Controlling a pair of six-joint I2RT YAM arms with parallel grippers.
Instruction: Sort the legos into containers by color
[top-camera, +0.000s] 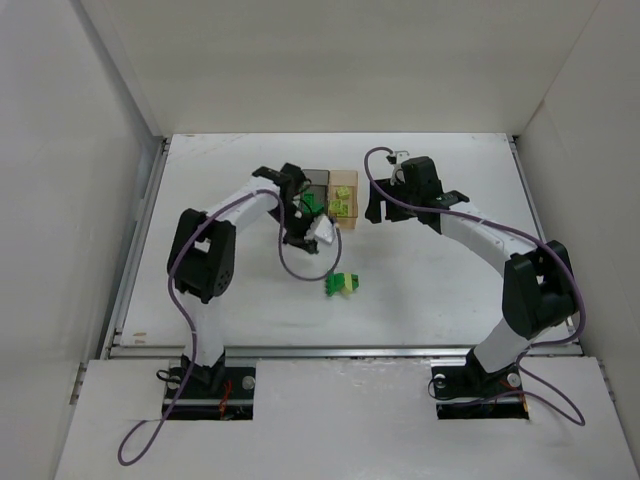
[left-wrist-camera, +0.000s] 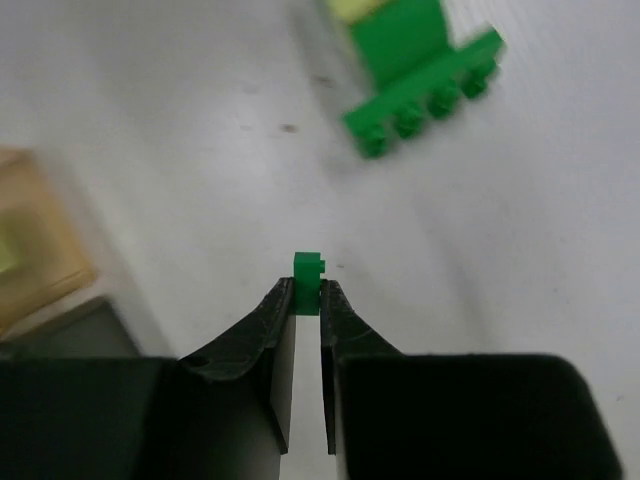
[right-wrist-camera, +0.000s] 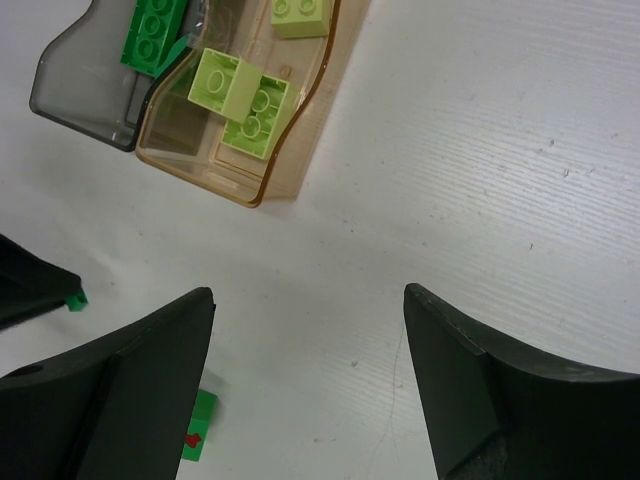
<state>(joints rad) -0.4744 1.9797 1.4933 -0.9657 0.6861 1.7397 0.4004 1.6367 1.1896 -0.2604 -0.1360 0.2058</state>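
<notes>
My left gripper (left-wrist-camera: 308, 300) is shut on a tiny dark green lego (left-wrist-camera: 308, 282), held above the table just near of the bins; it shows in the top view (top-camera: 312, 238). The smoky dark grey bin (right-wrist-camera: 75, 90) holds a dark green brick (right-wrist-camera: 152, 35). The pale orange-tan bin (right-wrist-camera: 255, 180) beside it holds pale yellow-green bricks (right-wrist-camera: 240, 95). My right gripper (right-wrist-camera: 308, 292) is open and empty over bare table to the right of the bins, as the top view (top-camera: 376, 208) shows. A dark green plate (left-wrist-camera: 420, 85) lies ahead of the left gripper.
A small cluster of green and pale legos (top-camera: 343, 285) lies on the table between the arms, near of the bins. A small green brick with a red mark (right-wrist-camera: 200, 428) lies by my right gripper's left finger. White walls enclose the table.
</notes>
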